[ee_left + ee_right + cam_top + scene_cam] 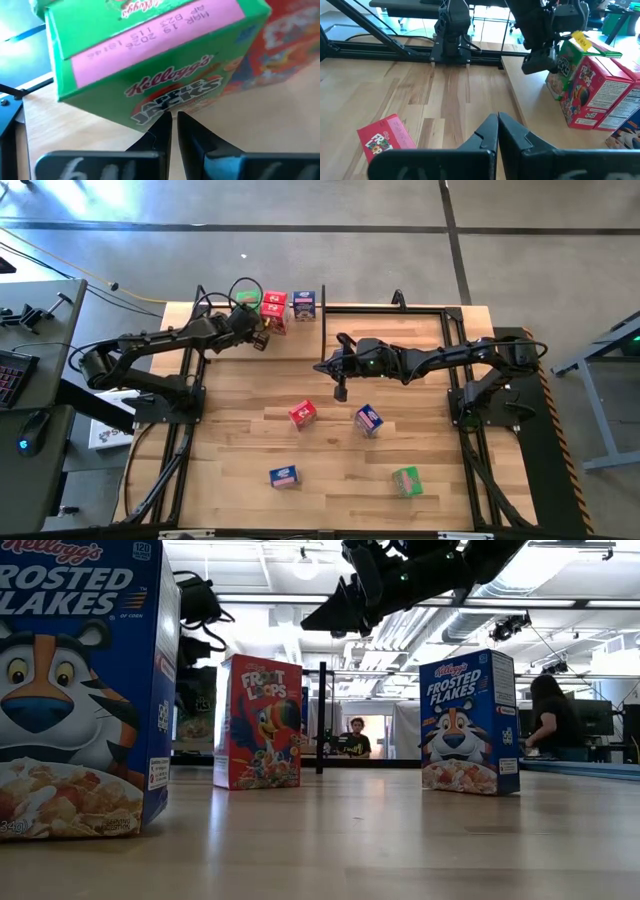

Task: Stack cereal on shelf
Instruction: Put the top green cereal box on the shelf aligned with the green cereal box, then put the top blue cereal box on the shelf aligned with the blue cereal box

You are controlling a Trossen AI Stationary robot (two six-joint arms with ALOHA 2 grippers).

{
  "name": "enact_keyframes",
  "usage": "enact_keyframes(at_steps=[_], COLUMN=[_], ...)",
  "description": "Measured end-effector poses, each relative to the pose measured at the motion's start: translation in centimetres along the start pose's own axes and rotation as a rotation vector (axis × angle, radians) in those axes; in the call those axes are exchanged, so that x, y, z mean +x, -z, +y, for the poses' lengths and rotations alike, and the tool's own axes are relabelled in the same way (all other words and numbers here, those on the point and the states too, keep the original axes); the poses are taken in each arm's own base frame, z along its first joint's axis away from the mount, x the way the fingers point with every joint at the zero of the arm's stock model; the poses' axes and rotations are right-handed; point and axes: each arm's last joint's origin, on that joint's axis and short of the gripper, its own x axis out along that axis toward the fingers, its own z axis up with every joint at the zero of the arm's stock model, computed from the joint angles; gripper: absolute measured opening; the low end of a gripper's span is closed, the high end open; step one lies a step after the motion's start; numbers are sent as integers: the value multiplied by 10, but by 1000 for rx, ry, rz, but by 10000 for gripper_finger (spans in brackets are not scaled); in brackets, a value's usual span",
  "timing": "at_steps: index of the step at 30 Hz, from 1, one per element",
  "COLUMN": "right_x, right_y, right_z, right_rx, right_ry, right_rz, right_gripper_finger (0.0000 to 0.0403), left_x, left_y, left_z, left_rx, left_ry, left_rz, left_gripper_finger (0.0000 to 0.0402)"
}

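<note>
While the left arm is reaching toward the back-left corner of the tabletop (240,480), its left pincer (173,131) is hovering right up against a green cereal box (150,55), its two dark fingers drawn nearly together with only a slim gap and gripping nothing. That green box is sitting tilted at the left end of the shelf (540,125), leaning beside a red cereal box (592,92) that is standing upright next to it. From above, a blue-purple cereal box (304,305) is standing just beyond the red one on the same light plank.

Over the middle of the tabletop the right arm is hanging in the air, and the right pincer (498,131) is likewise narrowed almost shut and carrying nothing.

Loose boxes are lying scattered on the planks nearer the front: a red loose box (302,414) just below the right pincer, a blue-purple loose box (369,420) near it, another blue-purple box (284,476) toward the front, and a green loose box (406,481) off to the front right, all well apart from the shelf.

Beyond the tabletop, a seated person (357,738) is showing far back in the room, and another person (548,715) is standing at the right.
</note>
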Motion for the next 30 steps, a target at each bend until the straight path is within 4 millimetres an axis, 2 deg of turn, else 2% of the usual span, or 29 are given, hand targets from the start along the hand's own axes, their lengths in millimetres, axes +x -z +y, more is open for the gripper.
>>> enact_keyframes(at_steps=[13,17,24,30], right_x=[0,0,-2,-32], right_y=[0,0,0,-10], right_z=[0,0,-1,5], right_rx=[-7,-7,33,216], right_ry=[0,-1,17,0], right_rz=[6,6,23,136], right_gripper_finger=[0,0,0,6], left_x=[1,-13,-49,-62], left_y=[-2,-3,-2,19], left_z=[4,3,4,-5], left_rx=[28,45,36,34], left_ry=[-17,22,138,423], left_rz=[-11,-49,-167,-368], left_gripper_finger=[21,21,21,21])
